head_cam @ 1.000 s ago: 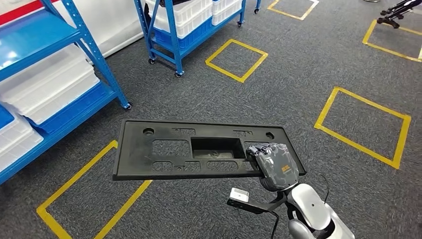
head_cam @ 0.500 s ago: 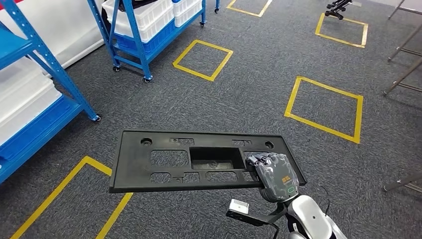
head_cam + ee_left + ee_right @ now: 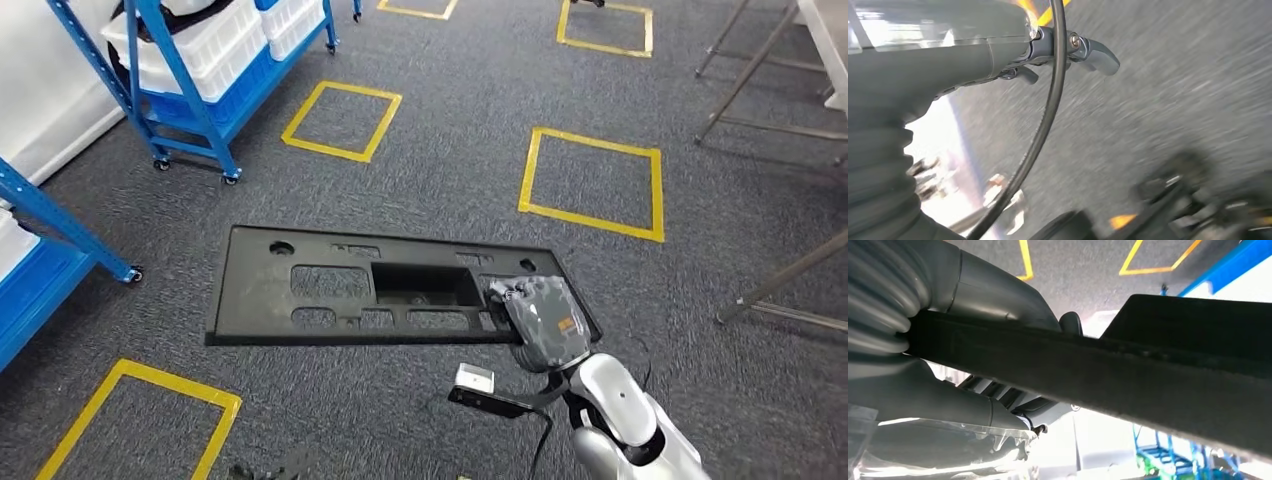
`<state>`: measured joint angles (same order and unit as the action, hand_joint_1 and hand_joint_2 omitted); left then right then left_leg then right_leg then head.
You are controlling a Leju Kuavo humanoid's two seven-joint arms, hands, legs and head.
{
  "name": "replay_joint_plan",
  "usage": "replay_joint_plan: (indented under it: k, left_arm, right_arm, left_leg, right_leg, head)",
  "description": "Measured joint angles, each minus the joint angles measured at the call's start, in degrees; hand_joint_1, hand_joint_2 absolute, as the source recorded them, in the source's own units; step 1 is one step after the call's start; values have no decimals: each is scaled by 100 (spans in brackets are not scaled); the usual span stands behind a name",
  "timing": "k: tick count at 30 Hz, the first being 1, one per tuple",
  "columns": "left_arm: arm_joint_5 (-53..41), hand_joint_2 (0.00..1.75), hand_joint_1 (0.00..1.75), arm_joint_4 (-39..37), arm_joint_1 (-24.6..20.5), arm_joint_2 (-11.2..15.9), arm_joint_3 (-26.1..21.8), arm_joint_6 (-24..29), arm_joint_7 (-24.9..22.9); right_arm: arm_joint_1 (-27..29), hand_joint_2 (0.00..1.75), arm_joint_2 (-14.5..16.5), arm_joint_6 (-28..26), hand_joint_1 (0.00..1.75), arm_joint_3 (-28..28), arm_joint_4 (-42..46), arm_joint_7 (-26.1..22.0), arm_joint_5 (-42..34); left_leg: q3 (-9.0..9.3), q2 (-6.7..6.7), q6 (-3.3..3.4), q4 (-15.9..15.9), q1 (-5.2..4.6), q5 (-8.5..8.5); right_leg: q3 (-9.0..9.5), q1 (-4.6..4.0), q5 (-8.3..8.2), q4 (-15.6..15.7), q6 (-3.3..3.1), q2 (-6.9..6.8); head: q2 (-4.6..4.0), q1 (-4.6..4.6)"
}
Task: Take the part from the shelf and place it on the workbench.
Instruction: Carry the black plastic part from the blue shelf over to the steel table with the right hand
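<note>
One hand grips — right hand (image 3: pixel 541 322) clamps the right end of the black part (image 3: pixel 385 296) | part held level above the grey floor (image 3: pixel 450 150) | left hand (image 3: pixel 923 55) blurred — grasp state unreadable

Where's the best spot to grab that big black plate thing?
Probably a short end of the black part, coming from the side: it is flat, thin and long. The right hand grips its right end like that, fingers over the top.
</note>
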<state>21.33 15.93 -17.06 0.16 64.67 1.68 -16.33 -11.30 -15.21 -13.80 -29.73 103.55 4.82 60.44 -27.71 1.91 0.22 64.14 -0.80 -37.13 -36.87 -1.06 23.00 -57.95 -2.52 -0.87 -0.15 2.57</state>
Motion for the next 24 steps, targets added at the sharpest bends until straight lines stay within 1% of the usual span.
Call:
replay_joint_plan:
  k: [1,2,3,4,5,6,7,8,9,10,11,12,13,14,15,16,17,18,19,20,21,22,23,24]
  left_arm:
    - [-47,175,0,32,-30,18,-59,-23,-8]
    - [-95,175,0,58,-41,34,-113,-34,-11]
    - [-143,175,0,85,-40,44,-164,-45,-14]
    - [-185,175,0,105,-32,55,-214,-47,-17]
    - [-223,175,0,125,-25,65,-261,-46,-21]
    - [-250,175,0,141,-20,78,-302,-45,-23]
    - [-270,175,0,153,-22,92,-337,-47,-26]
    - [-292,175,0,168,-27,106,-375,-52,-32]
    - [-310,175,0,184,-30,122,-428,-64,-43]
    - [-334,175,0,201,-30,139,-502,-87,-49]
    - [-360,175,0,227,-28,157,-604,-120,-45]
    - [-388,175,0,255,-26,185,-721,-162,-28]
    - [-422,175,0,282,-19,212,-840,-211,6]
    - [-459,175,0,309,0,250,-963,-248,43]
    - [-493,175,0,332,37,290,-1078,-269,77]
    - [-528,175,0,357,96,325,-1194,-271,108]
    - [-558,175,0,382,173,366,-1319,-258,130]
    - [-589,175,0,415,260,392,-1446,-241,147]
    - [-618,175,0,451,350,419,-1577,-220,156]
    - [-643,175,0,489,435,439,-1702,-198,161]
    - [-667,175,0,530,508,452,-1824,-174,165]
    - [-687,175,0,566,568,469,-1939,-154,169]
    - [-710,175,0,600,619,483,-2048,-150,173]
    - [-730,175,0,632,662,500,-2154,-154,176]
  right_arm:
    - [-66,175,-3,5,175,-38,-29,-2,-21]
    - [-102,175,-4,5,175,-69,-53,-1,-32]
    - [-117,175,-4,5,175,-98,-77,0,-38]
    - [-121,175,-5,4,175,-123,-99,1,-44]
    - [-123,175,-5,4,175,-142,-117,2,-46]
    - [-127,175,-7,3,175,-154,-129,4,-51]
    - [-147,175,-9,6,175,-163,-140,2,-64]
    - [-183,175,-11,17,175,-179,-151,-9,-89]
    - [-244,175,-13,41,175,-208,-171,-32,-131]
    - [-336,175,-13,82,175,-254,-206,-67,-190]
    - [-453,175,-13,139,175,-315,-262,-108,-265]
    - [-587,175,-13,201,175,-380,-337,-148,-349]
    - [-740,175,-13,262,175,-449,-425,-182,-436]
    - [-911,175,-13,309,175,-525,-526,-207,-521]
    - [-1076,175,-1,339,175,-607,-626,-224,-595]
    - [-1230,175,13,355,175,-693,-723,-234,-664]
    - [-1352,175,29,358,175,-779,-812,-243,-728]
    - [-1438,175,44,357,175,-859,-886,-251,-784]
    - [-1504,175,49,355,175,-935,-949,-261,-836]
    - [-1568,175,50,355,175,-1005,-998,-271,-880]
    - [-1639,175,50,356,175,-1072,-1044,-281,-927]
    - [-1721,175,50,360,175,-1128,-1086,-289,-978]
    - [-1810,175,50,369,175,-1177,-1123,-297,-1036]
    - [-1893,175,50,386,175,-1225,-1160,-308,-1098]
  left_leg:
    - [-245,-96,-9,432,15,-153]
    - [-478,-134,-19,783,30,-232]
    - [-646,-149,-31,964,47,-199]
    - [-717,-157,-44,918,68,-33]
    - [-693,-186,-57,666,90,234]
    - [-613,-292,-67,316,117,506]
    - [-535,-433,-73,-8,137,697]
    - [-490,-558,-65,-229,152,805]
    - [-479,-644,-49,-337,154,830]
    - [-484,-633,-25,-370,145,826]
    - [-480,-567,14,-397,148,849]
    - [-460,-495,50,-436,149,877]
    - [-437,-423,87,-476,154,908]
    - [-419,-353,120,-516,159,936]
    - [-408,-283,138,-536,152,950]
    - [-404,-210,148,-545,145,952]
    - [-402,-138,150,-547,140,947]
    - [-397,-70,146,-547,139,938]
    - [-388,-8,138,-546,139,924]
    - [-372,45,125,-546,140,907]
    - [-349,93,107,-546,141,886]
    - [-329,135,82,-547,131,862]
    - [-314,175,51,-546,121,838]
    - [-302,219,18,-550,110,817]
  right_leg:
    - [7,4,5,-3,-16,74]
    - [14,6,14,-10,-24,157]
    - [24,9,24,-25,-24,248]
    - [33,16,39,-47,-15,343]
    - [41,24,59,-80,3,435]
    - [35,37,84,-120,27,518]
    - [11,45,101,-167,56,593]
    - [-28,57,104,-206,89,659]
    - [-74,74,91,-226,126,728]
    - [-111,90,63,-225,170,802]
    - [-136,98,31,-207,215,875]
    - [-153,98,24,-209,247,858]
    - [-192,88,63,-273,271,748]
    - [-281,81,166,-454,288,579]
    - [-422,90,321,-751,300,372]
    - [-601,108,489,-1117,320,230]
    - [-774,137,612,-1465,341,157]
    - [-879,166,642,-1669,360,116]
    - [-884,193,570,-1670,374,88]
    - [-777,216,411,-1457,382,55]
    - [-580,227,210,-1078,378,-16]
    - [-376,204,80,-706,369,-143]
    - [-220,171,6,-403,345,-247]
    - [-133,134,-5,-224,321,-322]
  head:
    - [0,1]
    - [0,0]
    - [0,1]
    - [0,1]
    - [0,0]
    - [0,0]
    - [0,-1]
    - [0,-1]
    - [0,-1]
    - [0,-1]
    - [0,-1]
    - [0,-2]
    - [0,-2]
    - [0,-3]
    - [0,-3]
    - [0,-3]
    - [0,-2]
    - [0,-2]
    - [0,-3]
    - [0,-3]
    - [0,-3]
    - [0,-3]
    - [0,-3]
    - [0,-3]
